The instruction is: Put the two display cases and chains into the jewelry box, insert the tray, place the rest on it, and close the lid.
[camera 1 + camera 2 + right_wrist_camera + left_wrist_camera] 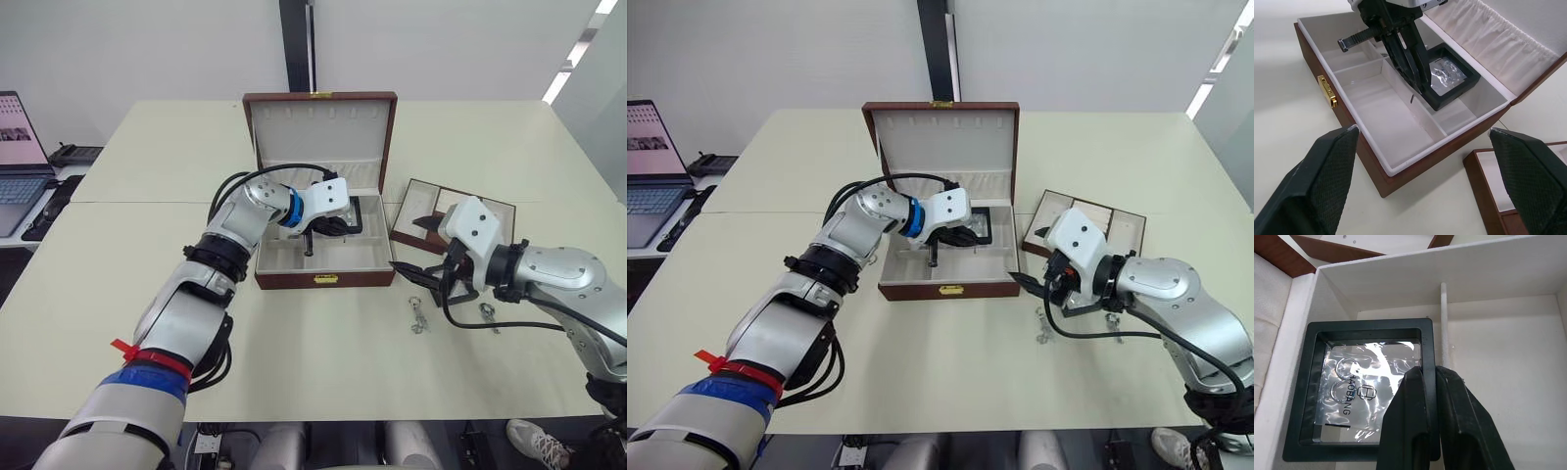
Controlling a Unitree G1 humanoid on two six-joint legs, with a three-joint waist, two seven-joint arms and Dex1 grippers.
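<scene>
The jewelry box (pixel 319 257) is seen at the middle of the table (pixel 294 362), its lid (pixel 319 137) raised upright at the far side and the gold clasp on its near wall. The left gripper (pixel 1429 382) is lowered into the box's far right compartment, where its two black fingers are closed on the near frame edge of a display case (pixel 1364 387). The case is held low in that compartment, just beside a cream divider; whether its base rests on the lining cannot be told. Silvery rings are seen through its clear window.

The right gripper (pixel 423 279) is held just off the box's near right corner, above the table, with its fingers spread wide and nothing between them. The case lies to the far left of this gripper, across the box wall.

The tray (pixel 495 213) is found on the table to the right of the box, partly hidden by the right arm. Two silvery trinkets lie on the table near the right gripper: one (pixel 418 318) just below it, the other (pixel 487 315) further right.
</scene>
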